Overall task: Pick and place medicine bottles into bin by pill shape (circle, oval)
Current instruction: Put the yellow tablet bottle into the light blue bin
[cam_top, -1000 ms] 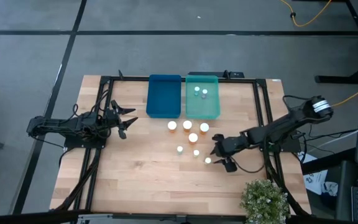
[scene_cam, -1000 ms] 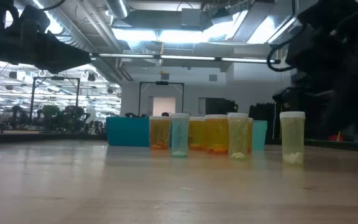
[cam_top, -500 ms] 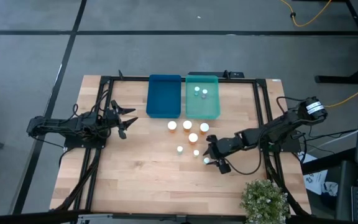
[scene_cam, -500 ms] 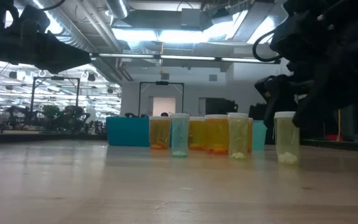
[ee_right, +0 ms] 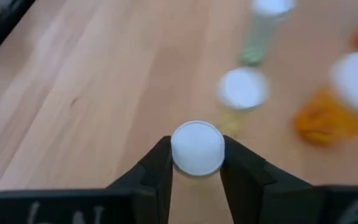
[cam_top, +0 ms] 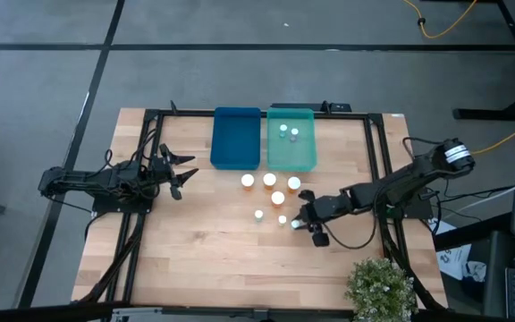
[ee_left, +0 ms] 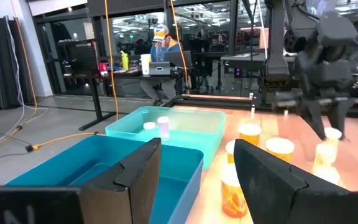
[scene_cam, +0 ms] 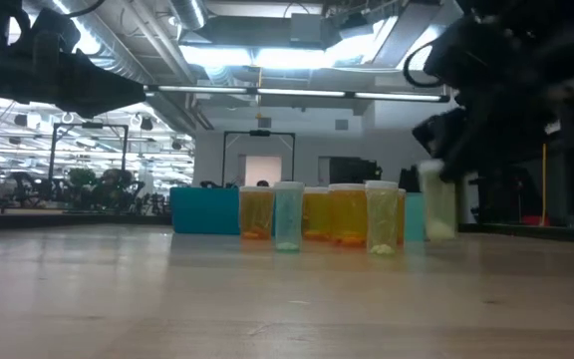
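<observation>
From above, the right end effector [cam_top: 304, 224] is clamping a pale bottle [cam_top: 294, 224] right of the loose bottles [cam_top: 269, 190] on the counter [cam_top: 195, 250], probably to carry it to the teal bin [cam_top: 291, 157] or blue bin [cam_top: 236, 139].

Low down, the bottle [scene_cam: 438, 202] is hanging clear of the wood.

The left end effector [ee_left: 194, 171] is waiting spread apart beside the bins.

The right wrist shows fingers [ee_right: 157, 167] squeezing the white cap [ee_right: 197, 148], keeping it upright.

Pill shapes too small to tell; held pale bottle [scene_cam: 437, 202] motion-blurred, low view
</observation>
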`<state>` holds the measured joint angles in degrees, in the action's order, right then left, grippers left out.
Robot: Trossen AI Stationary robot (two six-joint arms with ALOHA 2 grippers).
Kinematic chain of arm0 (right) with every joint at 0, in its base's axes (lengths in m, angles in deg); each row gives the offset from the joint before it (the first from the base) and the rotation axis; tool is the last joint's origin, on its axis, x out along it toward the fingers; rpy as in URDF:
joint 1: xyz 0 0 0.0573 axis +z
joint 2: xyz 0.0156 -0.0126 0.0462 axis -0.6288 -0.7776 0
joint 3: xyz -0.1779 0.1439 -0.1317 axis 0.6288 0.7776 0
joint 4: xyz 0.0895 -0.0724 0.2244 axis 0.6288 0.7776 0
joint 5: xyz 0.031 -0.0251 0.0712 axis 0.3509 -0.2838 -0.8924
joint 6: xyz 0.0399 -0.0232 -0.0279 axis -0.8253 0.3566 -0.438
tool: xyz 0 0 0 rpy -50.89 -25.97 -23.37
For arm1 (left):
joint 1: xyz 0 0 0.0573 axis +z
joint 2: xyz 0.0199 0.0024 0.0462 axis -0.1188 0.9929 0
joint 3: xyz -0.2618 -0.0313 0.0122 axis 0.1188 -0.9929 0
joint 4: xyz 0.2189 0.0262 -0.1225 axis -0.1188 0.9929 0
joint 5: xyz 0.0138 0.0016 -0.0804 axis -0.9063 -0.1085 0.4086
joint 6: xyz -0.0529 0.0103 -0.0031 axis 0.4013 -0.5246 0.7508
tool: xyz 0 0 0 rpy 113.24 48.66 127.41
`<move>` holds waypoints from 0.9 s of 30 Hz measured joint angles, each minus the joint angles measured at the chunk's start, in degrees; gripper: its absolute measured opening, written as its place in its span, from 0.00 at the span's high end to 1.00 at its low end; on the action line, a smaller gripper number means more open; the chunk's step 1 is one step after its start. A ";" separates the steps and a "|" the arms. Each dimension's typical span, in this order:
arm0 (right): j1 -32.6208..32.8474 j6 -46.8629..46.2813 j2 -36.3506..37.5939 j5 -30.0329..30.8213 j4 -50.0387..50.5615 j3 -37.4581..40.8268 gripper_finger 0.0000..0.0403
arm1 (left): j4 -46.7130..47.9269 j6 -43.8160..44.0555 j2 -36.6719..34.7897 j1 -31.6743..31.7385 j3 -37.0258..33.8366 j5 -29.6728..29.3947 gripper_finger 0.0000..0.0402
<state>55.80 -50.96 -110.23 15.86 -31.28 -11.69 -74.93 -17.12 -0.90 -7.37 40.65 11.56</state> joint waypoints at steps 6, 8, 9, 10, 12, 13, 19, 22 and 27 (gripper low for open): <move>-2.61 0.26 12.03 1.59 5.81 0.00 0.73 | 0.01 0.00 -0.02 -0.01 0.01 0.00 0.52; -4.06 1.88 16.52 4.59 7.60 0.00 0.73 | 0.01 0.00 0.00 0.01 -0.01 0.00 0.52; -4.84 2.90 18.49 7.15 7.77 0.00 0.73 | 0.01 0.00 0.00 0.00 -0.01 -0.01 0.52; -5.74 3.42 20.20 9.96 7.58 0.00 0.73 | 0.00 0.00 -0.01 0.00 -0.01 -0.01 0.52; -8.16 4.82 23.05 16.82 7.43 -0.02 0.73 | 0.01 0.00 0.00 0.01 -0.01 0.00 0.52; -9.58 6.00 23.83 20.09 7.22 0.00 0.73 | 0.01 0.00 0.00 -0.01 -0.01 0.00 0.52; -21.48 8.52 23.20 18.91 4.38 -0.02 0.73 | -0.01 0.00 0.00 0.00 -0.01 0.00 0.52; -27.41 7.29 20.03 13.78 2.46 0.00 0.73 | -0.01 -0.02 0.00 0.01 -0.01 0.00 0.52; -34.79 7.26 12.03 7.56 -3.53 0.00 0.73 | 0.00 0.00 0.00 -0.01 0.00 0.00 0.52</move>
<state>21.01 -43.70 -98.20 23.42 -34.81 -11.69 -74.92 -17.13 -0.90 -7.37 40.65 11.56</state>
